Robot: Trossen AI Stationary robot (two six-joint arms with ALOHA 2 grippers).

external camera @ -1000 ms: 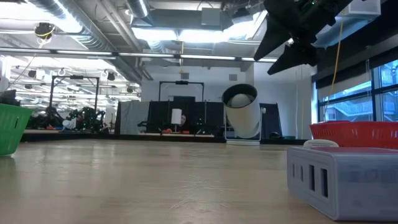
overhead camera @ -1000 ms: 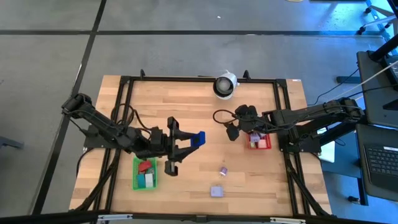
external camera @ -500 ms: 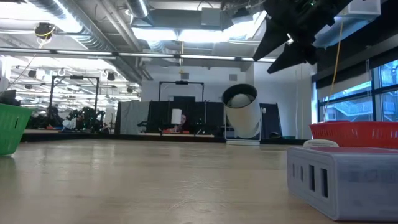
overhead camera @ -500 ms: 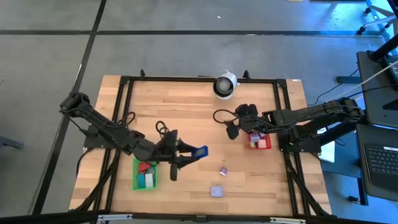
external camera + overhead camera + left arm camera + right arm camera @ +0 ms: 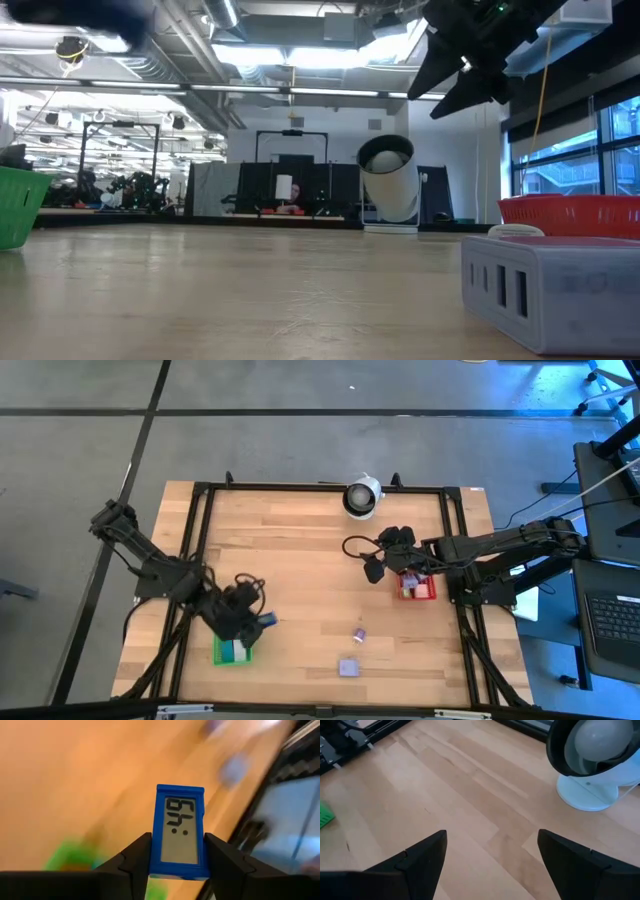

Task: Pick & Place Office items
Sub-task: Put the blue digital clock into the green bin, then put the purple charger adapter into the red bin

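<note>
In the high view the left tool (image 5: pixel 262 620) is in the lower left part of the frame, just above the green bin (image 5: pixel 232 651) on the wooden desk (image 5: pixel 300 560). It is pinching a small blue clock (image 5: pixel 180 831). In the left wrist view this piece stands between the two dark fingers (image 5: pixel 137 857), and its grey display with digits faces the camera. From above, the blue piece shows at the upper right corner of the green bin.

The right tool (image 5: pixel 375 563) is in the middle right part of the high view, left of the red bin (image 5: pixel 417 588), and it is above the desk. Its fingers (image 5: pixel 420 857) are spread wide and nothing is between them; in the right wrist view only bare wood is seen between them.

Two lavender pieces lie on the desk in the lower centre of the high view: a small one (image 5: pixel 359 633) and a bigger one (image 5: pixel 348 667) below it, a little apart. In the low view the bigger one (image 5: pixel 550 285) is near the camera, in the lower right of the frame.

The round white and black device (image 5: pixel 361 496) stands at the upper edge of the desk.
</note>
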